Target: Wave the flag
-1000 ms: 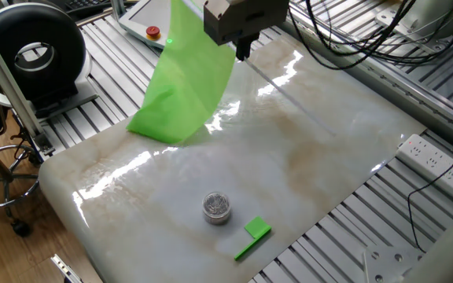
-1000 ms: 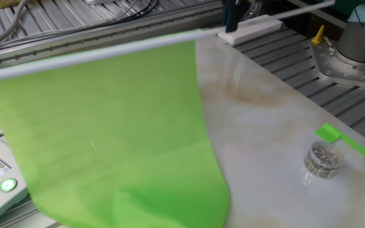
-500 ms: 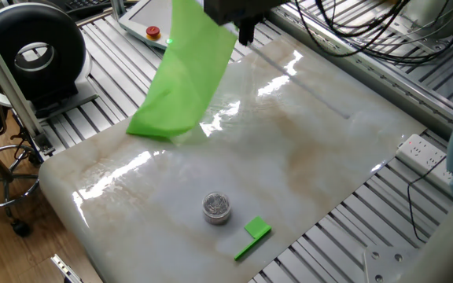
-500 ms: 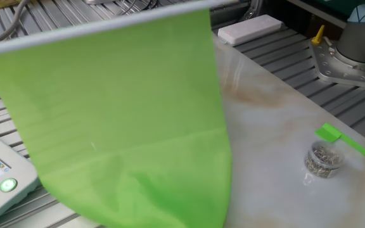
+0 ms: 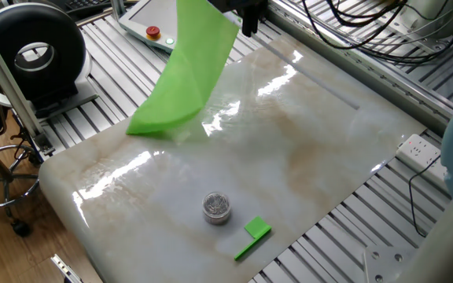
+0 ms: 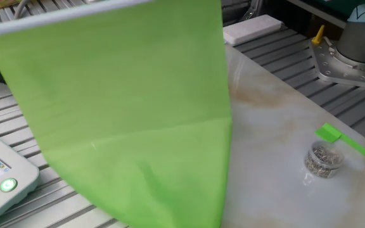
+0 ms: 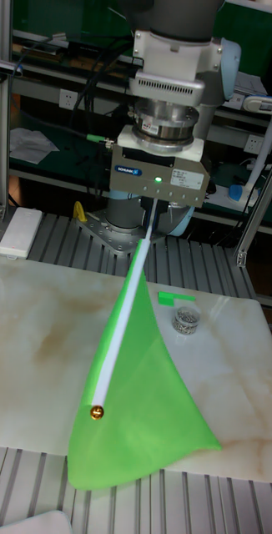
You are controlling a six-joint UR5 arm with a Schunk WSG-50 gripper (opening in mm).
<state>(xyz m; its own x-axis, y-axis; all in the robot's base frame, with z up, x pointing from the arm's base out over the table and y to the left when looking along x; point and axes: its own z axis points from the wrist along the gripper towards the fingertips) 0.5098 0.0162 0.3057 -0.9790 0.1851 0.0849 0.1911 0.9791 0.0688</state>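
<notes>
The flag is a large bright green sheet (image 5: 183,79) on a thin white stick (image 7: 123,325) that ends in a small golden ball (image 7: 95,410). My gripper (image 7: 155,210) is shut on the stick's upper part and holds it aslant above the marble table (image 5: 289,173), so the sheet (image 7: 144,417) hangs down from it. In one fixed view the gripper (image 5: 248,17) is cut off by the top edge. The other fixed view is filled on its left by the sheet (image 6: 125,114), with the stick (image 6: 43,16) along its top and the gripper out of frame.
A small jar of metal bits (image 5: 216,207) and a small green block with a flat strip (image 5: 252,236) lie near the table's front edge. A white block (image 6: 252,28) rests on the slatted frame. A power strip (image 5: 423,151) and a pendant with a red button (image 5: 154,33) flank the table.
My gripper has risen with the flag and moved toward the top of the fixed view. The sheet has swung higher and a little to the right over the table.
</notes>
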